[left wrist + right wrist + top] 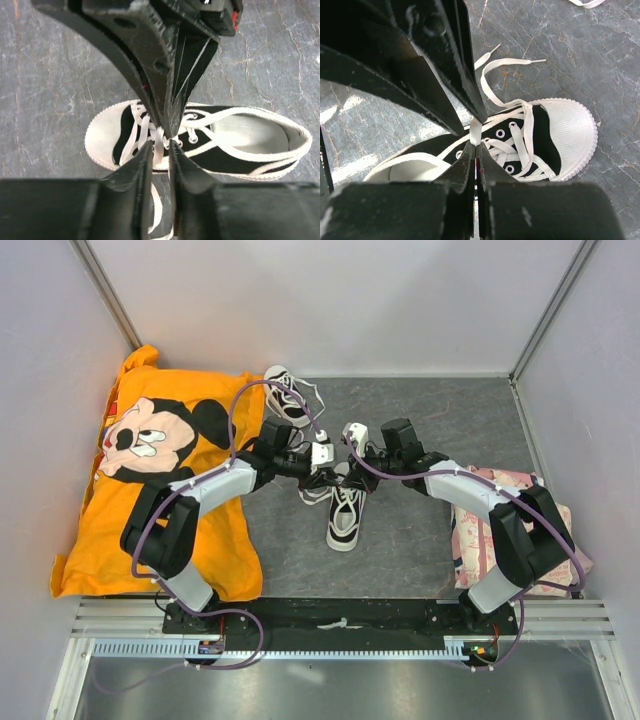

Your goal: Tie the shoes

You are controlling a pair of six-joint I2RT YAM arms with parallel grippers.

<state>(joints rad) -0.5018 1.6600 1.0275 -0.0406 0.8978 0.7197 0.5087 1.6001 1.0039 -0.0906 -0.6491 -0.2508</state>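
grey marbled mat [420, 420] covers the table between white walls, with an orange cartoon shirt [200, 530] spread on the left and a pink patterned cloth [470, 540] on the right. both arms fold inward from their bases, elbows out, so the left gripper [322, 476] and right gripper [352, 474] meet almost tip to tip over the near shoe [345, 518].

that shoe lies mid-mat, upright on its sole, white toe cap away from the bases. it is black canvas with a ribbed white toe and loose, untied white laces (one free end trails out on the mat). in the left wrist view, the left fingers [145, 165] are closed to a narrow slit, pinching a strand of lace [159, 137]. the right fingers [462, 162] are pressed nearly together on a strand too.

the far shoe [285, 395] sits beside the shirt's far corner, well apart.
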